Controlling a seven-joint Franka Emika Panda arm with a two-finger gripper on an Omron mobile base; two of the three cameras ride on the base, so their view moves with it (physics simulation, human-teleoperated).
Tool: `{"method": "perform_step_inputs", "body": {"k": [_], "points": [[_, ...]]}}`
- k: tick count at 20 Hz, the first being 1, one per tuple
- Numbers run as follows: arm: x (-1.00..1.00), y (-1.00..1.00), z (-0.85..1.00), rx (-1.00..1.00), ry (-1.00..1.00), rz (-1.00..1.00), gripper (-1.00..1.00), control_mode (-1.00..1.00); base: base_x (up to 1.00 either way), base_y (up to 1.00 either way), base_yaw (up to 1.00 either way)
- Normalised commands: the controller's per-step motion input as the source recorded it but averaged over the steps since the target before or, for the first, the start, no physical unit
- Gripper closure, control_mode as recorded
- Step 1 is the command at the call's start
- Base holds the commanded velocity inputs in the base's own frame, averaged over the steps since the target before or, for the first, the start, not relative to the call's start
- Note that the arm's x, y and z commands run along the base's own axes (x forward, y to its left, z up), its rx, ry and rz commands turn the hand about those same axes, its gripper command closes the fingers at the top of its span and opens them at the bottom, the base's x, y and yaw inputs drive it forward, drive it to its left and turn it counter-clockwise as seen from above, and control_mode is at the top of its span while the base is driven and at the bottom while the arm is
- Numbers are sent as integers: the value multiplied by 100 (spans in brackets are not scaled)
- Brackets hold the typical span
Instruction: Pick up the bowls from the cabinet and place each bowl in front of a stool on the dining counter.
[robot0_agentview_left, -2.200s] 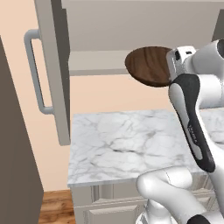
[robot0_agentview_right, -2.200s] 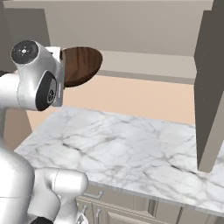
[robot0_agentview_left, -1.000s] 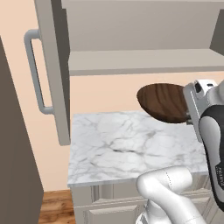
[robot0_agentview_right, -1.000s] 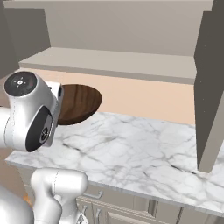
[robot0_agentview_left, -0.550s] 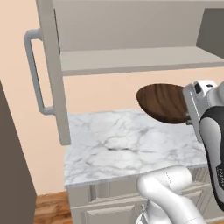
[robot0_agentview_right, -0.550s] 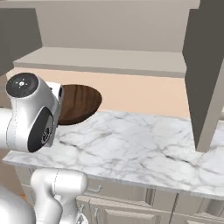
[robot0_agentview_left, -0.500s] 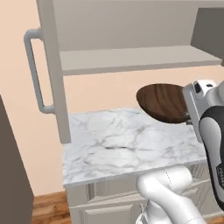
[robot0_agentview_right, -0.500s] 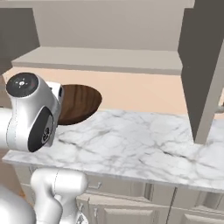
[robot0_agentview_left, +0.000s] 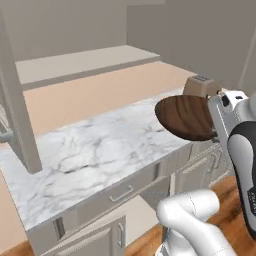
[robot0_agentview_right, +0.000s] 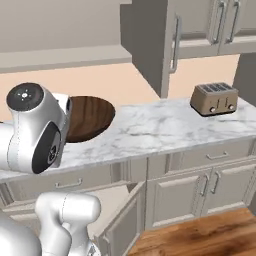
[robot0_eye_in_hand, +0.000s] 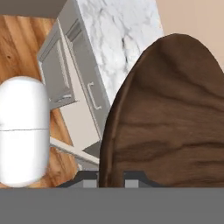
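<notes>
The wide wooden bowl (robot0_agentview_left: 186, 116) is riding in my hand (robot0_eye_in_hand: 111, 177), which is clamped shut on its rim, above the marble worktop (robot0_agentview_right: 165, 125) near a toaster (robot0_agentview_right: 215, 98). I am judging one bowl out of the cabinet and under way; setting it before a stool and fetching the second are left.

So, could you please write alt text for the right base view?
A white robot arm holds a wide dark wooden bowl over a white marble counter. A beige toaster stands at the counter's right end, below grey-beige wall cabinets.
</notes>
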Motion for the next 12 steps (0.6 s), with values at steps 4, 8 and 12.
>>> {"method": "perform_step_inputs", "body": {"k": [4,8,12], "points": [[0,0,0,0,0,0,100,100,0,-71,-80],[0,0,0,0,0,0,100,100,0,-84,-75],[0,0,0,0,0,0,100,100,0,-99,-76]]}}
